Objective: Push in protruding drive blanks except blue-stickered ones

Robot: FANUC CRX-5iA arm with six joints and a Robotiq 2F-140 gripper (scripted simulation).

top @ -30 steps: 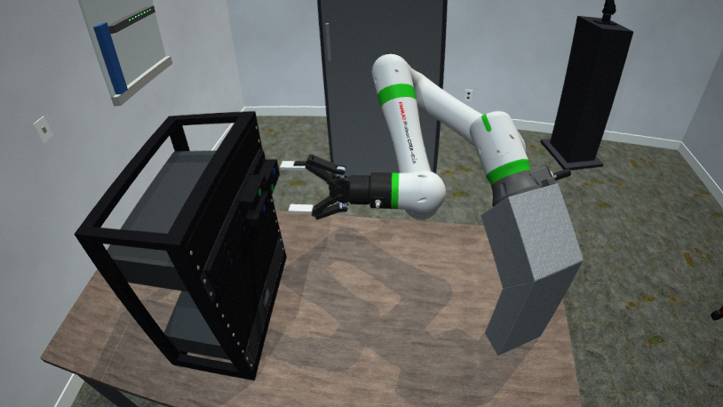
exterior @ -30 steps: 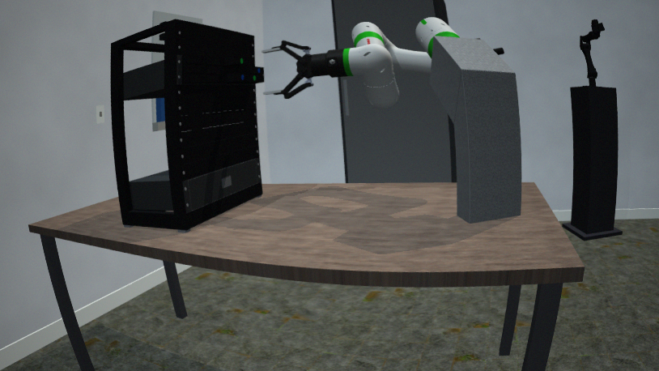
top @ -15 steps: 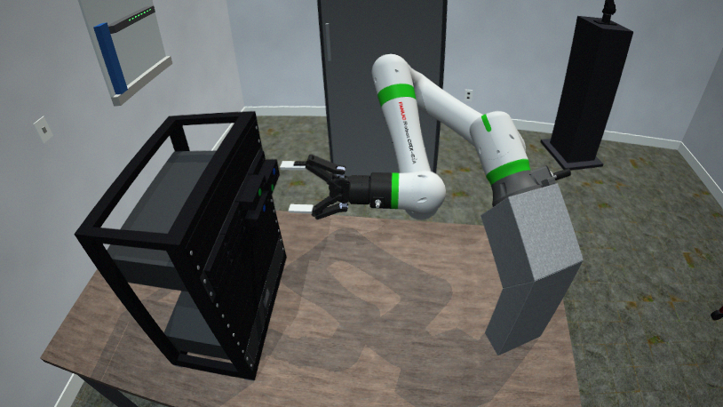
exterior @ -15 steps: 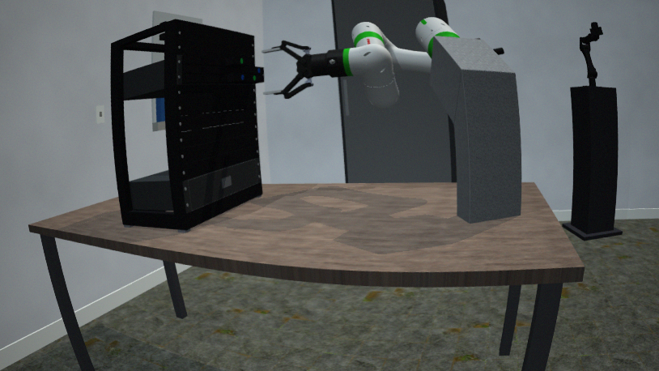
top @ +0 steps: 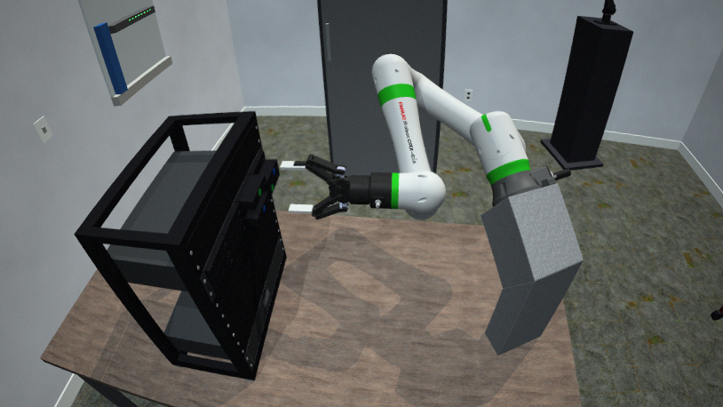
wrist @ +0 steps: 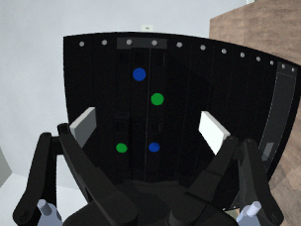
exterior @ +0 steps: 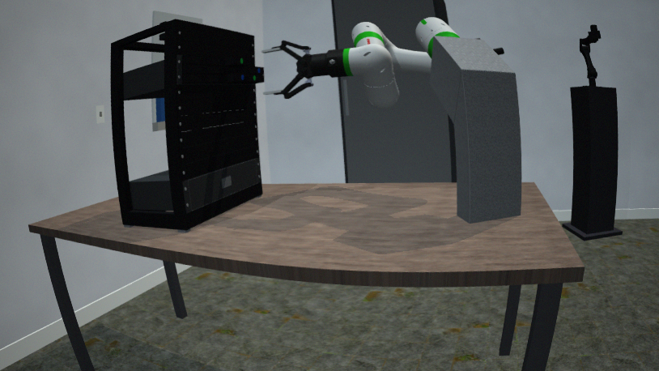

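My tool (top: 305, 186) is wide open (holding nothing), with free air before the rack (top: 212, 119) front; my arm (top: 406, 132) reads "FANUC".

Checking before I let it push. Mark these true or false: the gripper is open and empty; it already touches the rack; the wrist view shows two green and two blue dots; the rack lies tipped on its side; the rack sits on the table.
1. The gripper is open and empty. True.
2. It already touches the rack. False: a gap shows between the fingertips and the rack front.
3. The wrist view shows two green and two blue dots. True: green, blue.
4. The rack lies tipped on its side. False: it stands upright.
5. The rack sits on the table. True.
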